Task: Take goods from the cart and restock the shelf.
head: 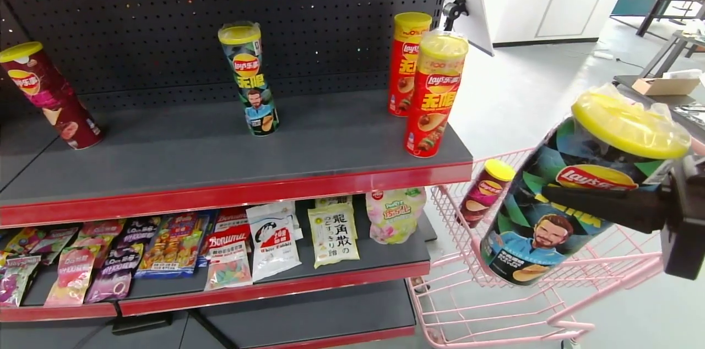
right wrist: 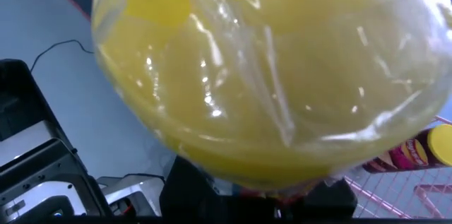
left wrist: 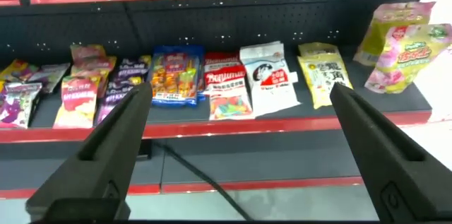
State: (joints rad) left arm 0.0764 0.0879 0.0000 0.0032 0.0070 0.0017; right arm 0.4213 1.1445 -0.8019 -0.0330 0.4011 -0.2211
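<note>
Your right gripper (head: 556, 197) clamps the tilted green can (head: 551, 239) at frame right; the top shelf (head: 330, 140) lies leftward; left gripper (left wrist: 240, 90) gapes empty.

The top shelf (head: 165, 167), dark with a red front edge, carries four standing chip cans: a maroon can (head: 52, 97) at its left end, a green can (head: 250, 79) mid-shelf toward the back, a red can (head: 435, 96) at the front right corner and a second red can (head: 405, 57) just behind it. The lower shelf (head: 330, 276) holds a row of snack bags (head: 165, 244)
</note>
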